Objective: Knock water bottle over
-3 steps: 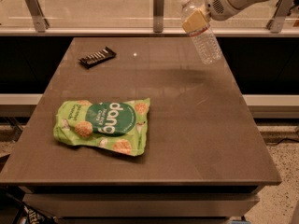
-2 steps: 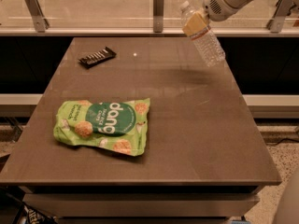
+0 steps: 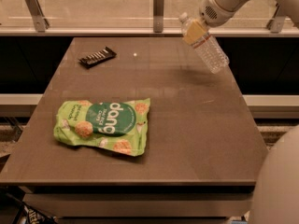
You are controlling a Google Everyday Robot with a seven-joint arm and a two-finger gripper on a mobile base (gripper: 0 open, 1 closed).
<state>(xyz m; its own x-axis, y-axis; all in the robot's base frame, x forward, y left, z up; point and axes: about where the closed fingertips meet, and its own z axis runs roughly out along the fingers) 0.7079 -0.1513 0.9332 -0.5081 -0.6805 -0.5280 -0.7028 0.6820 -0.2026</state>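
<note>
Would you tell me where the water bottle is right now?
In the camera view, the water bottle leans tilted over the table's far right edge, its top at the gripper.

Counter (image 3: 196,139) seen from its front edge. The water bottle (image 3: 208,48) leans steeply at the far right corner, cap toward the far edge, base toward the right edge. The gripper (image 3: 204,18) meets the bottle's upper part. A green snack bag (image 3: 105,127) lies near the left edge, and a dark bar (image 3: 97,57) lies by the far left corner.

Claw (image 3: 198,28) far right at tilted water bottle (image 3: 211,54), snack bag (image 3: 105,127) front left, table (image 3: 196,125) centre open
</note>
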